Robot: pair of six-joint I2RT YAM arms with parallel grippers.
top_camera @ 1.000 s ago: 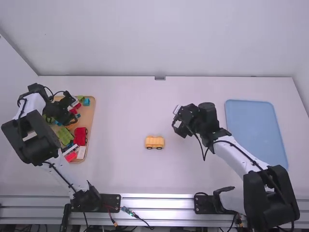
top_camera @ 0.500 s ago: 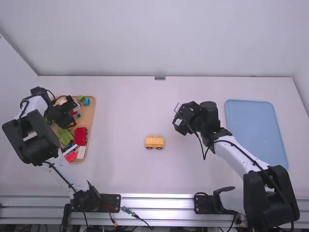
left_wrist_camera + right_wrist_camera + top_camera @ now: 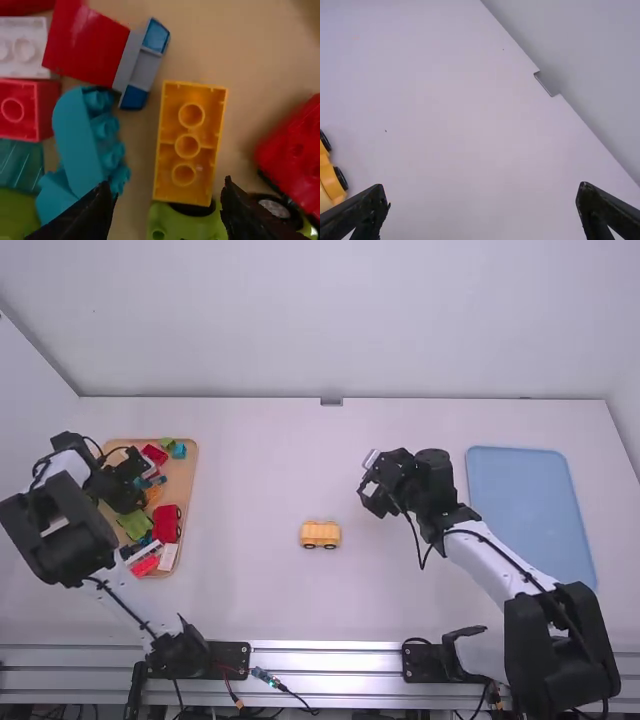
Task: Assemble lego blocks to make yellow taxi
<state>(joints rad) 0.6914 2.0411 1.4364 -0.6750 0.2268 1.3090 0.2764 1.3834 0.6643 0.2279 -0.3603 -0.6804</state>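
Over the block tray, my left gripper (image 3: 140, 502) hangs low. In the left wrist view the left gripper (image 3: 167, 207) is open, its fingers either side of the lower end of a yellow-orange brick (image 3: 169, 150) lying with its hollow underside up. The yellow wheeled car base (image 3: 321, 534) stands mid-table. Right of it and a little farther back, my right gripper (image 3: 371, 486) is held above the table. In the right wrist view the right gripper (image 3: 482, 197) stands open with nothing between its fingers, and part of the car (image 3: 331, 182) shows at the left edge.
The wooden tray (image 3: 185, 475) at the left holds a red wheeled piece (image 3: 167, 522), a green block (image 3: 134, 521), a teal block (image 3: 75, 135) and several others. A blue plate (image 3: 530, 510) lies at the right.
The left gripper has shifted nearer the camera over the tray, uncovering red and white blocks at the tray's far end. The right arm and the car stay nearly still.
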